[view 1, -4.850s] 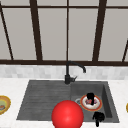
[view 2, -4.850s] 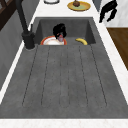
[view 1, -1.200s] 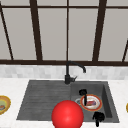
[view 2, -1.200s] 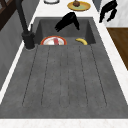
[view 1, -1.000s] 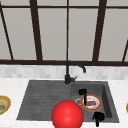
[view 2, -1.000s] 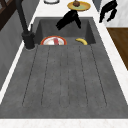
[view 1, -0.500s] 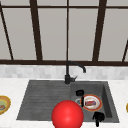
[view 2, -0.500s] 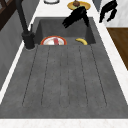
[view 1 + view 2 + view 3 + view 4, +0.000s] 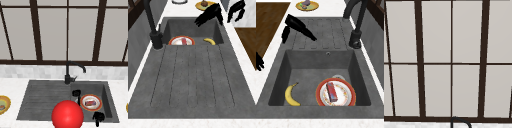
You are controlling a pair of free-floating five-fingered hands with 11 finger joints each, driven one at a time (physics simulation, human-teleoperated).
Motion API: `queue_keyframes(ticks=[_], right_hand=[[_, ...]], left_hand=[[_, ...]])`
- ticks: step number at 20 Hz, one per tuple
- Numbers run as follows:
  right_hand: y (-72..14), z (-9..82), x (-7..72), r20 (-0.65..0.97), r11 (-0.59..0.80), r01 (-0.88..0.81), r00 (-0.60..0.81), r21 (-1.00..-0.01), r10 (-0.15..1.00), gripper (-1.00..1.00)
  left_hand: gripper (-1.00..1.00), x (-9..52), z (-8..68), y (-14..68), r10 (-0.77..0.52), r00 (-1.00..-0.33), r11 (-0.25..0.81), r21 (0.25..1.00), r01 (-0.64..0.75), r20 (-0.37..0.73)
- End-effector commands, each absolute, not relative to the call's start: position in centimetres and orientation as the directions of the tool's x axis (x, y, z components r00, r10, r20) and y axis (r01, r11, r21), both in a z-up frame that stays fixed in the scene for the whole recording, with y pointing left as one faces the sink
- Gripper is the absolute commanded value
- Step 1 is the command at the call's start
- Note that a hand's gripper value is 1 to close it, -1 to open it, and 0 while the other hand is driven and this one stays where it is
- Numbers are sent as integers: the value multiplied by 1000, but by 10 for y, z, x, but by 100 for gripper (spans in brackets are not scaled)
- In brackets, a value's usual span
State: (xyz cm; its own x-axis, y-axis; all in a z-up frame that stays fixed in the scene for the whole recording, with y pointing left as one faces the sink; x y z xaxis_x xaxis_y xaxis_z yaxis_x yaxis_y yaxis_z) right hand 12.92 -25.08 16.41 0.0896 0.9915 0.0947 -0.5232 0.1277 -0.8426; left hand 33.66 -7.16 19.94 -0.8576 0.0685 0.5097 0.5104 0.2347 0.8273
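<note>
Windows with dark brown frames and pale panes [image 9: 67,32] filled the wall behind the sink, above a strip of light grey tiled backsplash [image 9: 37,71]. White speckled stone worktop [image 9: 10,87] ran around a dark grey sink with a ribbed draining board [image 9: 190,77] and a deep basin [image 9: 328,67]; brown wooden floor [image 9: 248,42] lay beyond it. A black curved tap [image 9: 71,71] stood at the back edge. A glossy red ball [image 9: 67,115] sat in front. In the basin lay a red-rimmed round plate [image 9: 336,93] carrying a small red rectangular packet [image 9: 331,91], whose printing could not be read, and a yellow banana [image 9: 291,95] apart from it. A yellow dish of food [image 9: 3,105] rested on the worktop. The left hand [image 9: 76,93] hovered above the basin, fingers straight and extended; the right hand [image 9: 98,117] hung near the front rim, fingers curled, holding nothing.
</note>
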Motion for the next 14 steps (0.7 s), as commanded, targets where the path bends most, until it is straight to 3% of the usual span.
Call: queue_keyframes(ticks=[1,14], right_hand=[[-251,164,129,95,128,-523,90,-843,991,0],[-251,164,129,95,128,-523,90,-843,991,0]], left_hand=[[-100,327,210,-55,120,-858,204,833,514,500],[-100,296,246,-1,127,-855,210,829,518,503]])
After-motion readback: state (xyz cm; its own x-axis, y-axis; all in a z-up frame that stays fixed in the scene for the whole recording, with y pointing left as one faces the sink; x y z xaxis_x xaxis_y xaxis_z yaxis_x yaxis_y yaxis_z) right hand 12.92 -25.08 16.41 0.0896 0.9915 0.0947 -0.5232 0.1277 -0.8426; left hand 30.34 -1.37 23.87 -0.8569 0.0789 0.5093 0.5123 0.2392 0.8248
